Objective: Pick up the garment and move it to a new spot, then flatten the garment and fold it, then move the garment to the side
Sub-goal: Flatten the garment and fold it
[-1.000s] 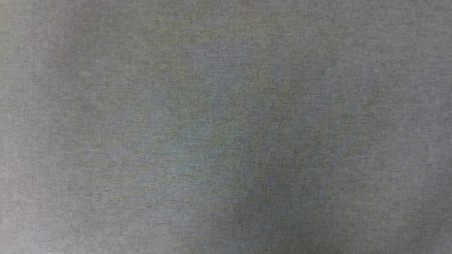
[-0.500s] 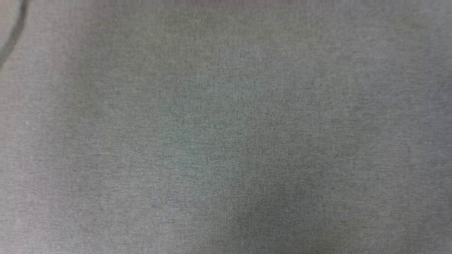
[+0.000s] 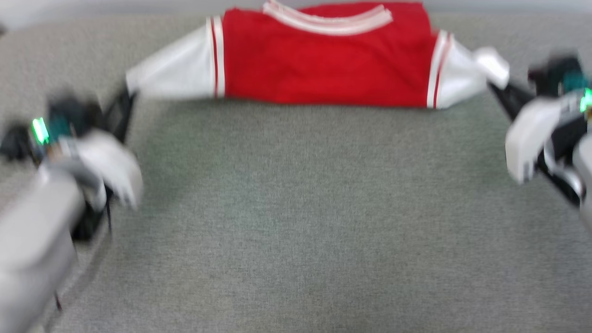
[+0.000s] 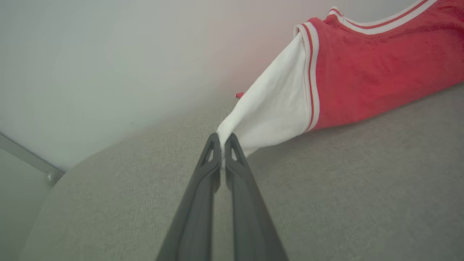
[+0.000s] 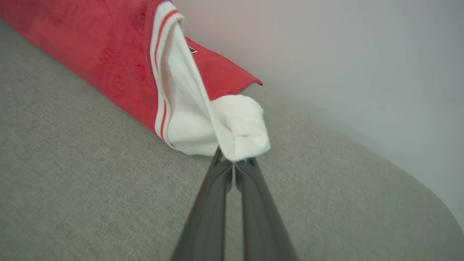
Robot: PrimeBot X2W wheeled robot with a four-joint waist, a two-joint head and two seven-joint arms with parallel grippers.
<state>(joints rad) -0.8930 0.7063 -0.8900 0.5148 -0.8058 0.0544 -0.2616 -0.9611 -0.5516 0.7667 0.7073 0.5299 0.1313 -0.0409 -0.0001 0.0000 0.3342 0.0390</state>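
Observation:
The garment (image 3: 323, 60), a red jersey with white sleeves and red-and-white trim, hangs stretched between my grippers over the far side of the grey cloth-covered surface (image 3: 296, 208), plain red side up, lettering hidden. My left gripper (image 3: 126, 99) is shut on the tip of its left white sleeve (image 4: 268, 105); its fingers (image 4: 217, 159) pinch the cloth. My right gripper (image 3: 497, 88) is shut on the bunched end of the right white sleeve (image 5: 239, 127). Both sleeves are pulled taut outward.
A pale wall (image 4: 108, 54) rises just behind the garment. The grey surface curves off at its far left corner (image 4: 58, 170) and far right corner (image 5: 417, 181). My pale forearms (image 3: 32, 240) flank the open grey area in front.
The head camera has swung up from a close look at bare grey cloth. The garment and both grippers have come into its view.

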